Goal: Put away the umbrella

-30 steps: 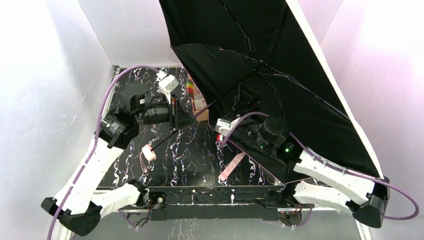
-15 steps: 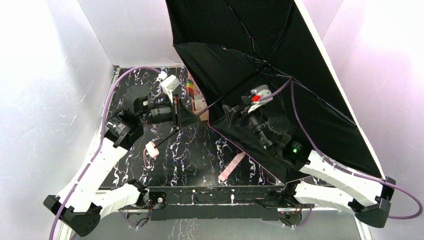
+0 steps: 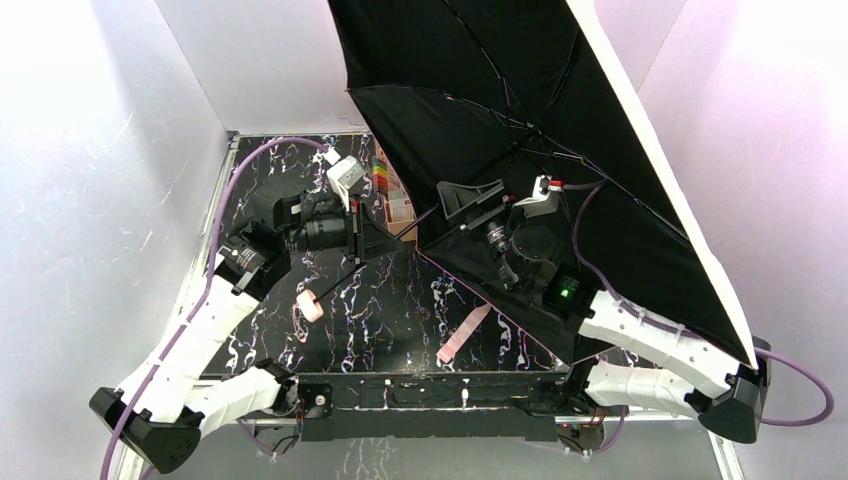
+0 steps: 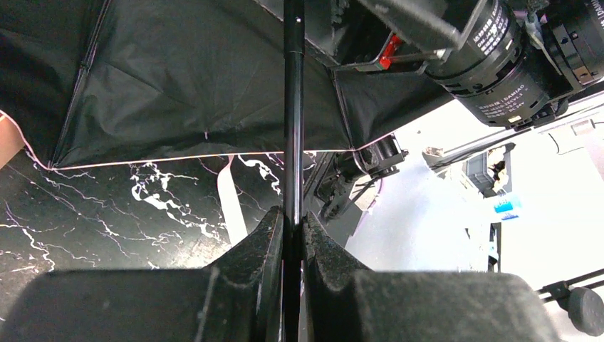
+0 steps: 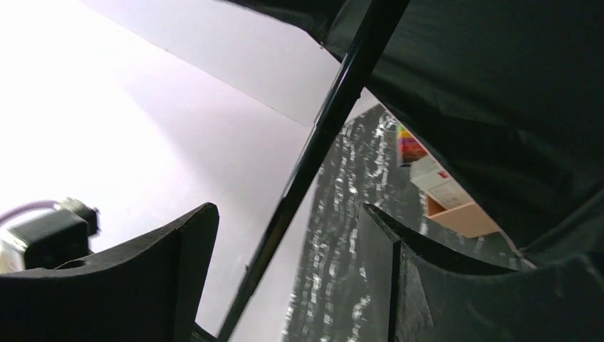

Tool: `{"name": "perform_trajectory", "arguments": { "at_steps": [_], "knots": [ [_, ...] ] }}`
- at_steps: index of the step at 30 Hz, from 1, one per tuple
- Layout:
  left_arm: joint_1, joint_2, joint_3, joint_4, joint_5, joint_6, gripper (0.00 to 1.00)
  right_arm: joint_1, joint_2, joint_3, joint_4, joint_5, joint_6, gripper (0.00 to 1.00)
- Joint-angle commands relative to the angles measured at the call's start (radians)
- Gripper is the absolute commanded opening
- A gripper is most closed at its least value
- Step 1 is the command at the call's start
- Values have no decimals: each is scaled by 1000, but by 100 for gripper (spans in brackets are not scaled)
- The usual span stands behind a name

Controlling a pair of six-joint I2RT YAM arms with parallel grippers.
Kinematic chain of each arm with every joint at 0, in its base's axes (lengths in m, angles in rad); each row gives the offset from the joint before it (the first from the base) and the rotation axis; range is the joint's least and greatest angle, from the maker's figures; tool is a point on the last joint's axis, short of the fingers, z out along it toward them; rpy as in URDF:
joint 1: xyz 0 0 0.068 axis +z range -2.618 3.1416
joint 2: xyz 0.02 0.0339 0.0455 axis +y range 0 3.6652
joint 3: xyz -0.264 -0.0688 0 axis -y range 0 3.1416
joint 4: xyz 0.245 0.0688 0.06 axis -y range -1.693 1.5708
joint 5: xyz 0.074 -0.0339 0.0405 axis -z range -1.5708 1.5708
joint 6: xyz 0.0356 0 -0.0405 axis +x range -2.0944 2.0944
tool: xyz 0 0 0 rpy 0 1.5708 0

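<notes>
While our left end effector (image 4: 292,221) is clamping the thin black shaft (image 4: 293,128) of the open umbrella (image 3: 560,150), whose canopy (image 3: 480,60) is leaning over the far right of the surface (image 3: 380,300), our right end effector (image 5: 288,208) is straddling that shaft with fingers (image 5: 185,256) apart, gripping nothing. We are risking a bent shaft or a swinging canopy if those fingers are closing askew. The orange desk organiser (image 3: 398,207) is sitting just beside the shaft, and a pink strap (image 3: 462,335) is hanging from the canopy's edge.

The left gripper (image 4: 292,226) is pinching the umbrella (image 4: 185,78) by its shaft (jaws nearly touching), black canopy hanging over the marbled table (image 4: 107,214).
</notes>
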Motion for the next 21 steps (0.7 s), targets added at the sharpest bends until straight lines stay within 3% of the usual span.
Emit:
{"name": "perform_trajectory", "arguments": {
  "at_steps": [1,12,18,21],
  "knots": [
    [6,6,-36,-27,-3,23,0,-17,27,-15,200,64,136,78],
    [7,-18,-49,-28,65,41,0,-79,92,21,271,9,118,31],
    [6,-23,-12,-28,80,48,0,-79,83,103,305,-40,-83,9],
    [5,-10,24,-27,81,47,0,-78,85,191,254,-80,-211,3]
  ]
}}
